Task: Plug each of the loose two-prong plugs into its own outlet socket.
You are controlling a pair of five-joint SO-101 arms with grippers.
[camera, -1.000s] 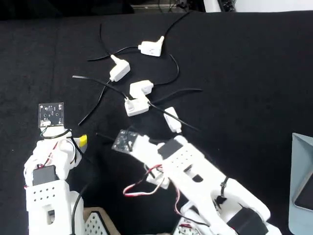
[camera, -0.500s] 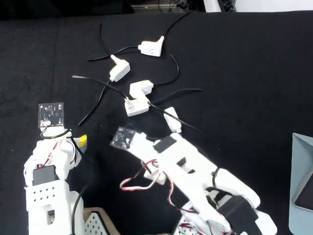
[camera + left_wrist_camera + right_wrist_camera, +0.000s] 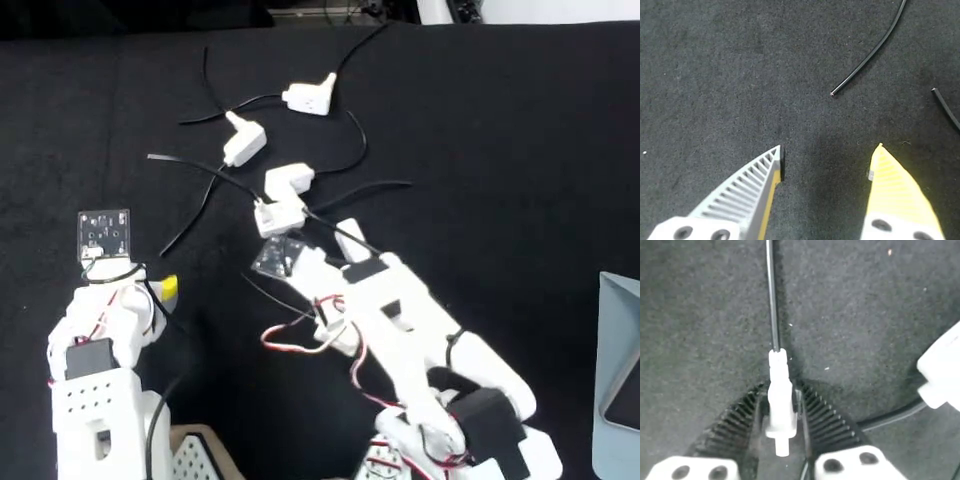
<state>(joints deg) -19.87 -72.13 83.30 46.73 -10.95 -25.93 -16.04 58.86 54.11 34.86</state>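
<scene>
The table is covered in a matte black cloth [image 3: 520,150] with a fine, fuzzy nap. At the left, the left gripper [image 3: 829,149] hangs just above this cloth. Its jaws are spread wide with nothing between them. One finger is grey with a ribbed lattice face and the other is ribbed yellow plastic. The bare cut end of a thin, glossy black cord [image 3: 832,93] lies just beyond the fingertips.

Toward the middle lies a loose cluster of chunky white moulded plastic pieces, each trailing a black cord. A wedge-shaped white piece [image 3: 243,142] comes first, followed by two boxy white blocks [image 3: 288,180] that touch each other. A white angled block [image 3: 310,97] lies farther back.

Just beside the nearer of the two blocks is the right gripper [image 3: 780,386]. Its black ribbed fingers are pressed narrowly against a slim white plastic plug [image 3: 779,405]. The plug is a rounded, stepped stem that lies lengthwise between the pads, with its black cord running straight out past the tips. Its prongs cannot be made out.

At the far right edge stands a pale blue-grey bin [image 3: 612,380].
</scene>
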